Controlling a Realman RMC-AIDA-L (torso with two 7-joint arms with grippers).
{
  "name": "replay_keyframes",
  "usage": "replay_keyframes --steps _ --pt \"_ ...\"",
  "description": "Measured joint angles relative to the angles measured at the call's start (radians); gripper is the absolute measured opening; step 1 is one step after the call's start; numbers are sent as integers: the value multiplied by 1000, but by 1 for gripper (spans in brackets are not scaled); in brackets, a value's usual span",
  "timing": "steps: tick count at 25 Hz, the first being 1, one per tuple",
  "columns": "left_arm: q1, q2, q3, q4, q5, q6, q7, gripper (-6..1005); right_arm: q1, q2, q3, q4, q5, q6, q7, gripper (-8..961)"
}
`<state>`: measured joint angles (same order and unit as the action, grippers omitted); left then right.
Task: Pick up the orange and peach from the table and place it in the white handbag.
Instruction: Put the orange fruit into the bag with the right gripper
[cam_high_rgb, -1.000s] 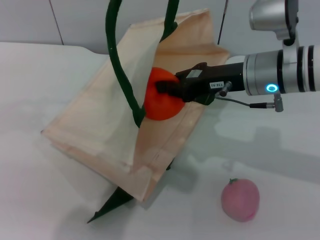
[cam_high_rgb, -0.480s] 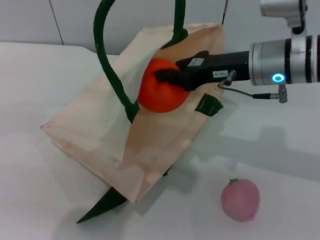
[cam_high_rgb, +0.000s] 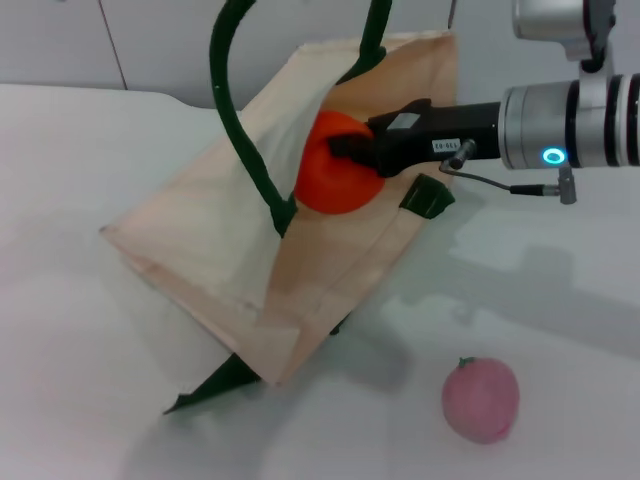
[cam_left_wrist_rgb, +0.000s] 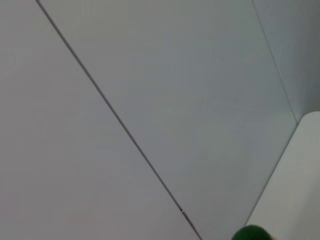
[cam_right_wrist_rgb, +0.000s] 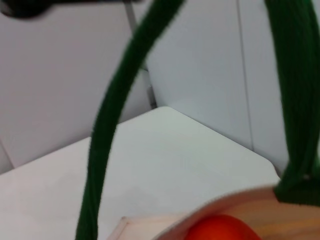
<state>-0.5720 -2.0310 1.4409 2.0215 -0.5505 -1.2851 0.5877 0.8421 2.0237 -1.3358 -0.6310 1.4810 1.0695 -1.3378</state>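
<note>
Right tool (cam_high_rgb: 345, 152) clamped on the orange (cam_high_rgb: 335, 178), reaching in from the right, black body bearing a small white label with writing too small to read. Held the orange at the mouth of the white handbag (cam_high_rgb: 220, 240), partly inside the opening, against the tool's tip. Lifted green handles (cam_high_rgb: 240, 130) rose beside it, one on each side. Lay well apart on the worktop (cam_high_rgb: 80, 380), the peach (cam_high_rgb: 481, 399), near the front right. Left tool out of sight.

Bright even light; blurred wrist views
</note>
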Motion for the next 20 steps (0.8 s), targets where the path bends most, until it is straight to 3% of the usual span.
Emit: replay_keyframes --steps 14,20 --pt "-15 0 28 5 0 1 -24 118 71 -7 2 126 -9 -55 -26 60" --pt "-17 0 29 5 0 1 -26 118 81 -7 2 144 -26 -77 6 202"
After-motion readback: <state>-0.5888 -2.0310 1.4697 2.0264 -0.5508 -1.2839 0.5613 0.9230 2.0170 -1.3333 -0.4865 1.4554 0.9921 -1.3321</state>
